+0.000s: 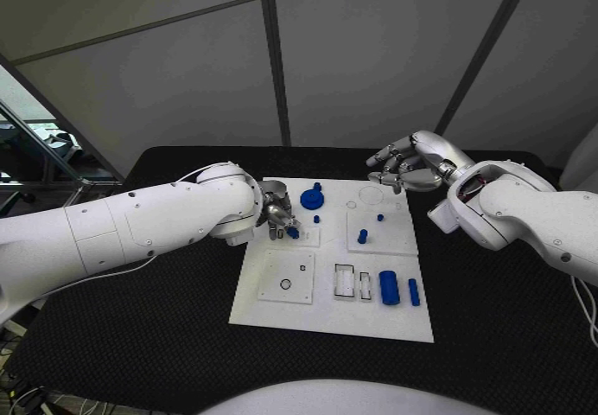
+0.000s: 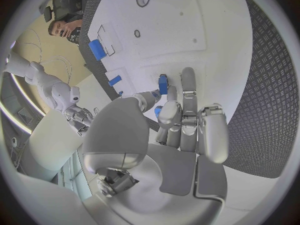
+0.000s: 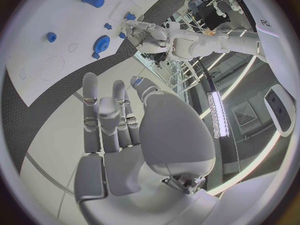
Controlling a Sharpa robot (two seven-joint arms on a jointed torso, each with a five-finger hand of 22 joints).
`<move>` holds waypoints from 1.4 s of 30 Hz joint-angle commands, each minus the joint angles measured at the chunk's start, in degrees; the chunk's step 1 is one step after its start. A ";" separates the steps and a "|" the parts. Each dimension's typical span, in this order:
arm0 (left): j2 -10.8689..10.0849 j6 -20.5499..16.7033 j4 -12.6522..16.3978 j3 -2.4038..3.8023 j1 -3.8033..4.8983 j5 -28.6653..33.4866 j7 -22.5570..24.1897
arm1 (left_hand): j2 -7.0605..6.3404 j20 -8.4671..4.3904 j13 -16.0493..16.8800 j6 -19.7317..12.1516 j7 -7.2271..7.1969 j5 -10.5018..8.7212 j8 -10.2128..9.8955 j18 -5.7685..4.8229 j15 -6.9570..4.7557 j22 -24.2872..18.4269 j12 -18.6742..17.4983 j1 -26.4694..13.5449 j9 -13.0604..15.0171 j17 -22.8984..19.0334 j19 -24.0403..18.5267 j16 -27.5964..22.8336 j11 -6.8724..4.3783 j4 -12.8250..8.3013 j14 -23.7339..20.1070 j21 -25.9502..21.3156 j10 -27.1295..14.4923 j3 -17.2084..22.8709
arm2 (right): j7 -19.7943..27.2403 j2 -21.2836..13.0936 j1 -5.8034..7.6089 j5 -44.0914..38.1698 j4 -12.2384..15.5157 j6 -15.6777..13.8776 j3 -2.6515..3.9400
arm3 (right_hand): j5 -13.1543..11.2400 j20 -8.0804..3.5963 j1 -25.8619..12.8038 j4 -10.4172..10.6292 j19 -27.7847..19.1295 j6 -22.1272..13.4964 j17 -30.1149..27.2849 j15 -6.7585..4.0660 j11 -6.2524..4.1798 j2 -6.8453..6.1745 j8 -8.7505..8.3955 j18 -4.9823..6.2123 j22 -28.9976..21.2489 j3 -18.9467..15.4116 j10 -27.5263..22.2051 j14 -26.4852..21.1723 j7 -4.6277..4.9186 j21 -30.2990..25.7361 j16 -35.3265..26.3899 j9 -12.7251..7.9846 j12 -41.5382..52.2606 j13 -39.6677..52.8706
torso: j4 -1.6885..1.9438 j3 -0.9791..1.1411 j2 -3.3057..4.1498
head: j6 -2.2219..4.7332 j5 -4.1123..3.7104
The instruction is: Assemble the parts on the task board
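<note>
The white board (image 1: 334, 290) lies in the middle of the black desk (image 1: 137, 328).

The left robot hand (image 1: 279, 218) is over the board's left edge, toward the far side. It pinches a small blue peg (image 2: 163, 84) between thumb and fingertips, the peg's tip well above the board surface. In the left wrist view one other finger lies straight beside it, the others curled.

The right robot hand (image 1: 405, 169) hangs above the board's far right corner, released, its fingers apart and lightly curled with nothing in them; the right wrist view shows the same loose spread (image 3: 106, 120).

A blue gear (image 1: 312, 200) stands near the far edge of the board, just beside the left hand. Two short blue pegs (image 1: 363, 235) stand upright in the right half, well apart from the gear. A thick blue cylinder (image 1: 389, 287) and a thin blue bar (image 1: 414, 292) lie side by side near the board's right edge, toward the near side.
</note>
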 commanded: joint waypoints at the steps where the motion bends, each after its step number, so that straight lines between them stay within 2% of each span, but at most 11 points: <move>1: -0.04 0.90 0.15 0.02 0.02 -0.28 -0.40 | 0.00 0.17 0.03 0.04 -0.49 0.26 0.41 -8.80 -0.08 5.57 0.17 -0.76 0.13 0.08 1.23 -0.31 -0.19 -3.66 0.29 -0.02 0.20 3.65 | 0.52 0.10 0.13 -0.05 0.01 0.45 0.05 | 0.03 -0.03 -0.04 0.10 0.55 0.18 -0.05 0.06 0.03 -0.33 0.00 0.90 -0.10 0.33 0.22 0.45 0.21 -0.39 -0.45 -0.07 -0.16 -0.11 | -0.03 0.03 -0.01 | -0.05 -0.03; 19: -0.03 0.49 0.06 0.02 0.03 -0.28 -0.47 | -0.44 0.06 -0.34 0.79 -0.79 0.12 0.14 -8.83 -0.20 5.77 -0.12 -2.94 0.07 0.34 1.31 -0.46 -0.38 -2.96 0.39 0.02 0.05 1.35 | 0.34 0.14 0.13 -0.29 0.04 0.52 0.06 | 0.03 -0.03 -0.04 0.12 0.51 0.19 -0.02 0.06 0.03 -0.33 0.00 0.92 -0.20 0.36 0.19 0.46 0.20 -0.47 -0.45 -0.07 -0.18 -0.14 | -0.01 0.02 0.00 | 0.08 -0.05; 27: 0.01 0.40 0.00 0.02 0.03 -0.28 -0.43 | -0.65 0.05 -0.40 1.71 -0.75 0.09 -0.63 -8.87 -0.20 6.00 -0.18 -5.32 -0.35 0.66 1.39 -0.68 -0.31 -1.32 0.47 0.04 -0.05 -3.42 | 0.34 0.14 0.14 -0.30 0.03 0.46 0.06 | 0.06 -0.03 -0.13 0.21 0.52 0.19 0.03 0.07 0.05 -0.34 0.00 0.92 -0.27 0.43 0.03 0.47 0.22 -0.56 -0.48 -0.08 -0.31 -0.25 | -0.02 0.02 0.00 | 0.12 -0.13; 37: 0.03 0.26 0.00 0.02 0.03 -0.28 -0.44 | -0.63 0.10 -0.45 2.34 -0.63 0.13 -1.38 -8.90 -0.15 6.24 -0.24 -6.38 -0.68 0.94 1.48 -0.92 -0.19 0.31 0.56 0.08 -0.15 -8.85 | 0.32 0.08 0.14 -0.32 0.05 0.39 0.06 | 0.07 -0.03 -0.16 0.25 0.51 0.18 0.04 0.07 0.06 -0.36 0.00 0.92 -0.31 0.45 -0.03 0.48 0.23 -0.61 -0.50 -0.08 -0.36 -0.29 | 0.00 0.01 0.00 | 0.11 -0.15; 42: 0.01 0.28 0.00 0.02 0.03 -0.28 -0.51 | -0.51 0.10 -0.53 2.42 -0.58 0.14 -1.54 -8.90 -0.13 6.26 -0.32 -6.41 -0.73 1.00 1.48 -0.98 -0.18 0.63 0.58 0.06 -0.22 -9.97 | 0.29 0.03 0.14 -0.34 0.08 0.38 0.06 | 0.07 -0.03 -0.16 0.25 0.51 0.18 0.04 0.07 0.06 -0.36 0.00 0.92 -0.31 0.45 -0.03 0.48 0.23 -0.61 -0.50 -0.08 -0.36 -0.29 | -0.01 0.02 -0.02 | 0.06 -0.23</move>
